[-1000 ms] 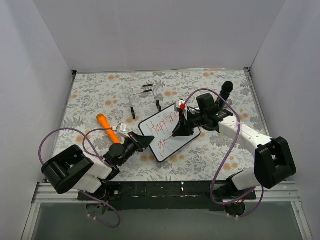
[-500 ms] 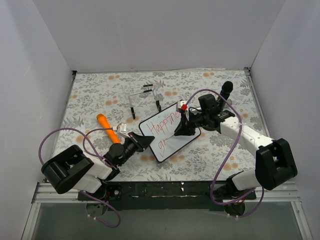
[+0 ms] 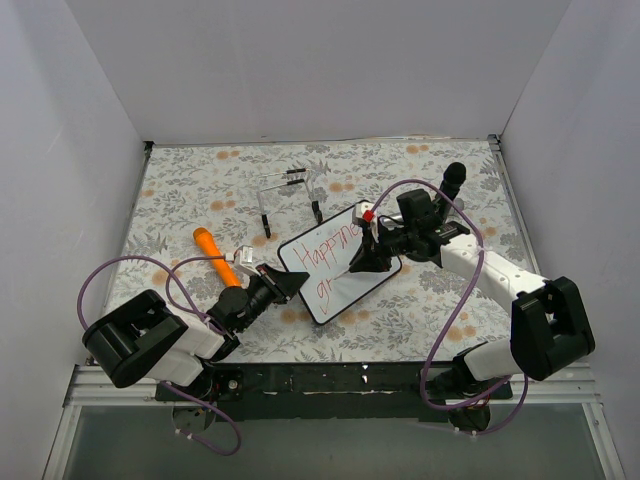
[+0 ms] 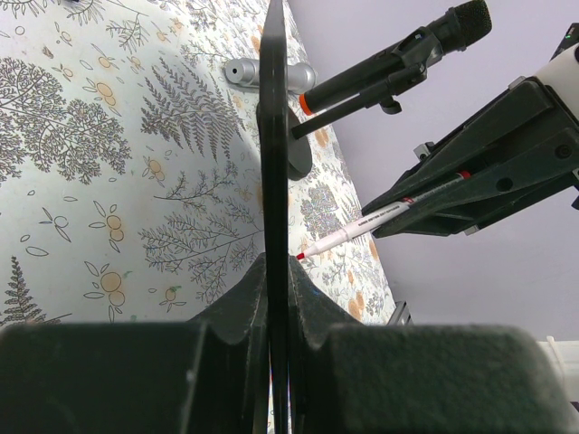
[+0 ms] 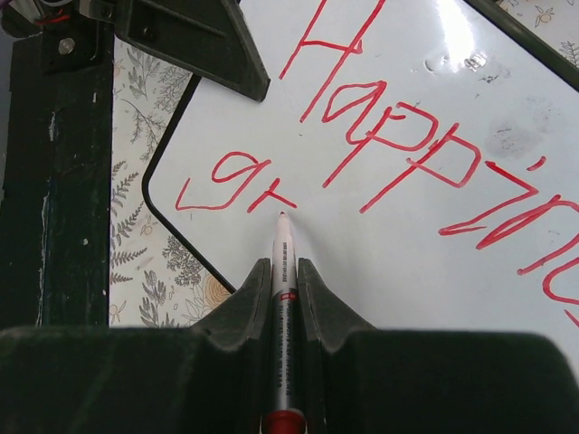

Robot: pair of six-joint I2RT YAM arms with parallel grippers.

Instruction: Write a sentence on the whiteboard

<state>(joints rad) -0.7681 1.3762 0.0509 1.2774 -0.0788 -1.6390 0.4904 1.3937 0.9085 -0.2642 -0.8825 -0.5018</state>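
Fingers of the left gripper (image 3: pixel 287 284) were pinched on the whiteboard (image 3: pixel 338 262) at its 8 o'clock corner in the overhead view, and those of the right gripper (image 3: pixel 362 262) were clamped on a pen (image 3: pixel 352 268), reaching in from 3 o'clock. The board lay mid-table, at 6 o'clock from the wire stand (image 3: pixel 290 195), with an orange stick (image 3: pixel 214 255) off at 9 o'clock. From up there I could read "Happine" in red, with a short start to a second line beneath it.

From the left wrist, the left gripper (image 4: pixel 274 271) was squeezing the whiteboard (image 4: pixel 274 136), seen edge-on at 12 o'clock. The pen (image 4: pixel 362 224) came in from 3 o'clock with its red tip at the surface. Its barrel carried small print that I could not read.

From the right wrist, the right gripper (image 5: pixel 283 271) held the pen (image 5: pixel 282 242) pointing to 12 o'clock, tip just below the "r". The sentence (image 5: pixel 398 154) read "Happin" on the first line and "gr" on the second. The whiteboard (image 5: pixel 407 289) had plenty of blank surface at 3 o'clock.

As I judged it, the next letter belonged just right of the "r". It wanted light, even tip pressure, a baseline parallel to the first line, and a firm left clamp so the board would not skid.
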